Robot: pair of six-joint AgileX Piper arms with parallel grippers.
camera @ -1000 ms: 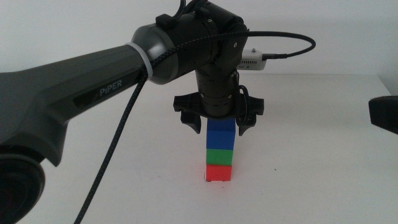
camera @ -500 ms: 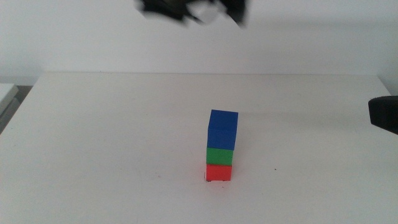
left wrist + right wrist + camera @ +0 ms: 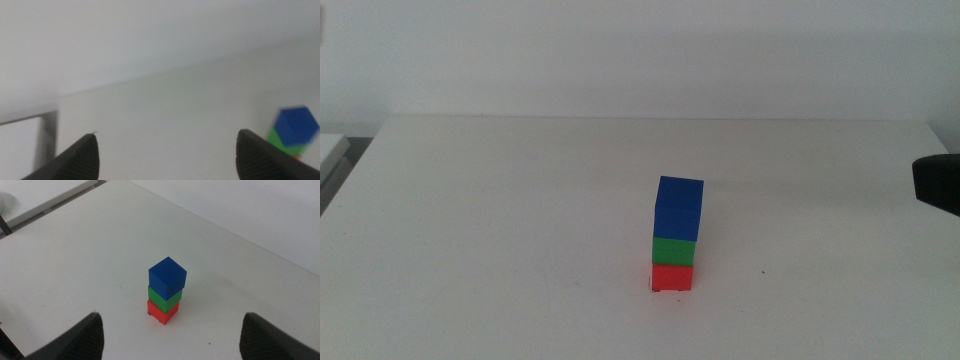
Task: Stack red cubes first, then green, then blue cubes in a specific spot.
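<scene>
Three cubes stand in one stack on the white table: the red cube (image 3: 672, 277) at the bottom, the green cube (image 3: 674, 249) on it, the blue cube (image 3: 679, 206) on top. The stack also shows in the right wrist view with blue cube (image 3: 167, 277), green cube (image 3: 162, 300) and red cube (image 3: 160, 313). A tiny black mark (image 3: 763, 271) of the spot lies right of the stack. My left gripper (image 3: 167, 155) is open, far from the stack, out of the middle view. My right gripper (image 3: 170, 337) is open, held back from the stack.
A dark part of the right arm (image 3: 937, 183) shows at the middle view's right edge. The table's far edge (image 3: 650, 119) meets a white wall. In the left wrist view the blue cube (image 3: 296, 125) sits blurred at one side.
The left arm has let go of the blue cube, lifted away from the stack and left the middle view. The stack has stayed still.
</scene>
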